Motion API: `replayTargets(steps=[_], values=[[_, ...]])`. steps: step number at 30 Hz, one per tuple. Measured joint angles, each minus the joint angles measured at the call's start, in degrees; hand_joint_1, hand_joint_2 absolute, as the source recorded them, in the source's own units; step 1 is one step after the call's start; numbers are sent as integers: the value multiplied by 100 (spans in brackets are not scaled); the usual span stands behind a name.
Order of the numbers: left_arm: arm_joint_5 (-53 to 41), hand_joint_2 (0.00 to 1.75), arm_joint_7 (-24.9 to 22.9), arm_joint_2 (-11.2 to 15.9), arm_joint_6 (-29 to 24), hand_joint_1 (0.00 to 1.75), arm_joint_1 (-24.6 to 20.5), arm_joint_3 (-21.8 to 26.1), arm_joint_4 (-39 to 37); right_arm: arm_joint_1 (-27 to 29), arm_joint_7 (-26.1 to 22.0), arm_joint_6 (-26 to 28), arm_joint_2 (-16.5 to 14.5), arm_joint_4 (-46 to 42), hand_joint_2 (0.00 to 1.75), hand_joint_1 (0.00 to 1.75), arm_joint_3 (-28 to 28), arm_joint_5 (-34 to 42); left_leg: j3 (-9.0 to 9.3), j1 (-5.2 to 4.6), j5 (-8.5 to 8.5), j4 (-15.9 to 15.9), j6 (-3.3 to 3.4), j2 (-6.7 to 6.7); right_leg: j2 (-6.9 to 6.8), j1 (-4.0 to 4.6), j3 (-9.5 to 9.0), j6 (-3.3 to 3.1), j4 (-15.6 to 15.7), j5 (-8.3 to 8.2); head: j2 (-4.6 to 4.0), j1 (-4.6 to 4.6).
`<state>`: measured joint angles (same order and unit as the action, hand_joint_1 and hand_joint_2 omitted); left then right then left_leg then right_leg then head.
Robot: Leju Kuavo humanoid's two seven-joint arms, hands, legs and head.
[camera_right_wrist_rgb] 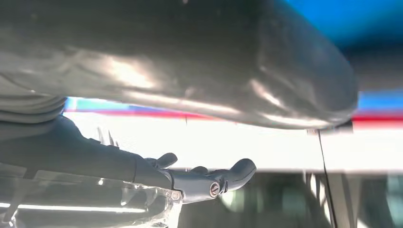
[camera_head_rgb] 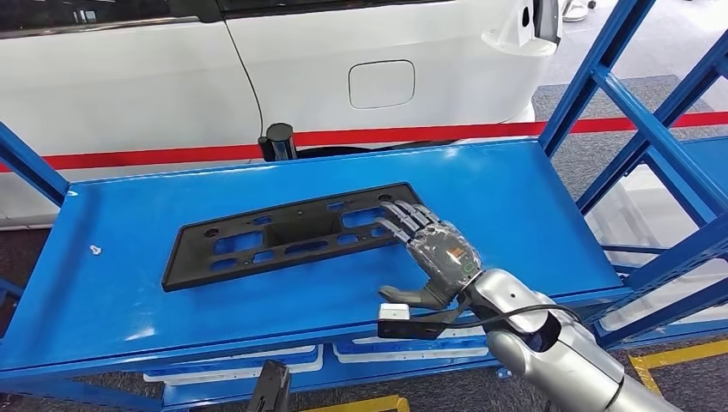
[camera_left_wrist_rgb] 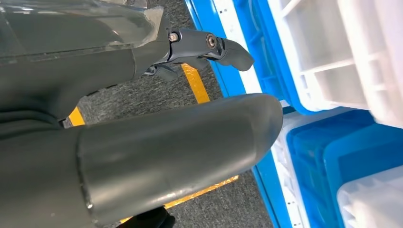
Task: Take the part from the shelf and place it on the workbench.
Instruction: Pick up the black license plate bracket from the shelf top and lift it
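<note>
A flat black plastic part [camera_head_rgb: 283, 235] with several rectangular cut-outs lies on the blue shelf [camera_head_rgb: 129, 283], its long side running left to right. My right hand [camera_head_rgb: 427, 251] reaches over the shelf's front edge with its fingers spread flat over the part's right end and its thumb [camera_head_rgb: 403, 296] out to the side above the bare shelf; it grips nothing. The right wrist view shows that hand [camera_right_wrist_rgb: 190, 142] from close behind, fingers stretched out. My left hand [camera_left_wrist_rgb: 142, 109] hangs low over grey carpet, its fingers apart and nothing in it.
A white car body [camera_head_rgb: 300, 69] stands just behind the shelf, with a red stripe [camera_head_rgb: 129, 158] along the far side. Blue rack uprights [camera_head_rgb: 601, 77] rise at the right and one [camera_head_rgb: 30, 167] at the left. Blue and white crates [camera_left_wrist_rgb: 332, 71] sit below, next to a yellow floor line [camera_left_wrist_rgb: 197, 83].
</note>
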<state>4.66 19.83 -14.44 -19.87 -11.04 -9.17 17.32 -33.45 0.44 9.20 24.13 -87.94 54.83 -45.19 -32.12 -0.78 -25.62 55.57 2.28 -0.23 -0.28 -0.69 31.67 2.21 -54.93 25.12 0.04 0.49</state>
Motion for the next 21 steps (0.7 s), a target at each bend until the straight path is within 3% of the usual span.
replayTargets(steps=[4,11,17,21], values=[[-22,0,-33,15,4,0,1,-95,-23,-70,112,609,-145,64,0,0,-172,-621,-2,0,0,0,0,-1,-1,0,1,0,-1,0,0,0],[-68,0,-115,49,-60,0,0,-230,-34,80,150,930,-238,-67,0,0,-567,-1145,-3,-4,-2,0,1,0,0,-2,1,0,0,1,0,1],[-69,0,-125,86,-101,0,-3,-252,-48,149,71,964,-463,-78,0,0,-696,-1310,-1,0,-2,0,0,1,0,0,1,0,0,1,0,-1],[-101,0,-157,114,-103,0,-12,-259,-63,207,67,668,-762,-10,0,0,-700,-1287,-1,7,-2,-1,0,3,1,7,1,0,0,1,0,-1]])
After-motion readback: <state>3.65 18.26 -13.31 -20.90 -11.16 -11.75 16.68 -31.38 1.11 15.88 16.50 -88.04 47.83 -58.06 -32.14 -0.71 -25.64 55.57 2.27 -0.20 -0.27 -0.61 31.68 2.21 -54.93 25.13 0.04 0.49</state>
